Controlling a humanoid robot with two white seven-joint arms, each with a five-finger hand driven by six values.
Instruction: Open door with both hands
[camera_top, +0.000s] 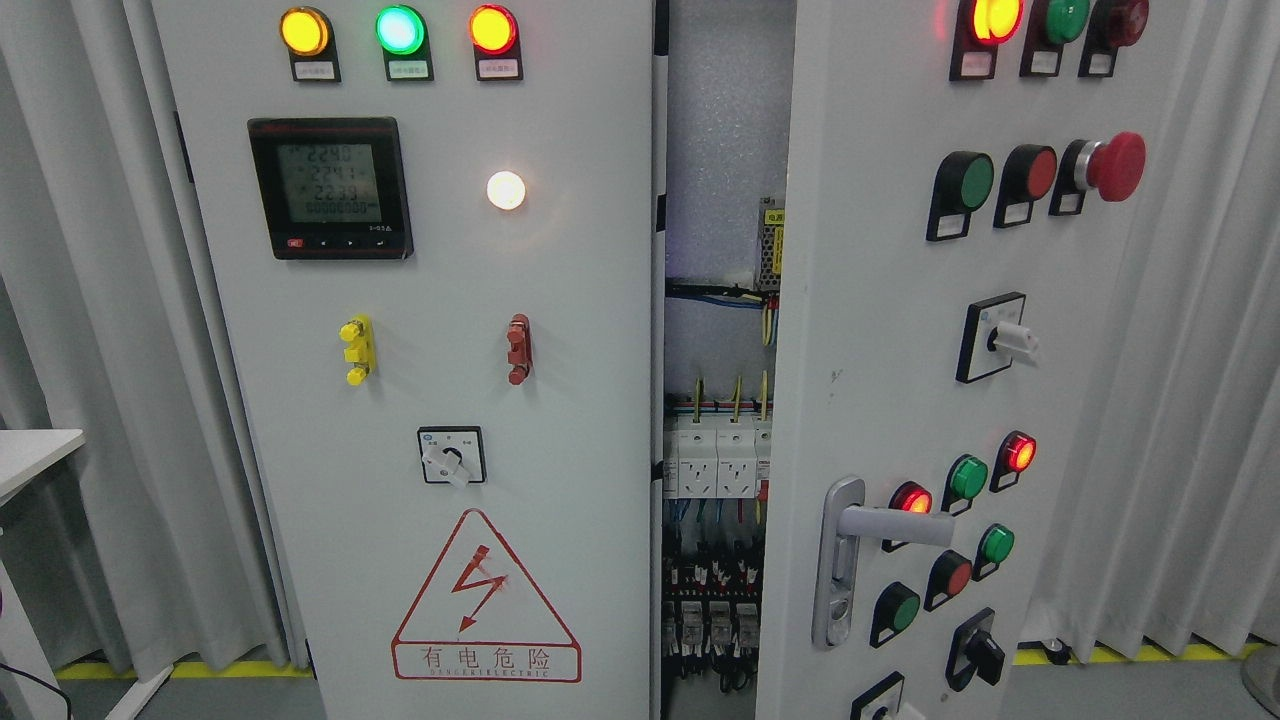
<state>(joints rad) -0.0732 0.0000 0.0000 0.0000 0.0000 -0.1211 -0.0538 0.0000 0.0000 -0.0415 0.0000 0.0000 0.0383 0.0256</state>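
Grey steel, the right-hand door (900, 350) stands swung partway out, leaving a gap beside the left door (430, 350) through which breakers (715, 455) and wiring show. Its lever handle (880, 525) sits untouched right of that gap. Neither robot hand is in view, so their state cannot be told; opening looks partly done, with more swing likely left.

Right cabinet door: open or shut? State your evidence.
Open. The right door is swung ajar, leaving a gap where breakers and wiring show.
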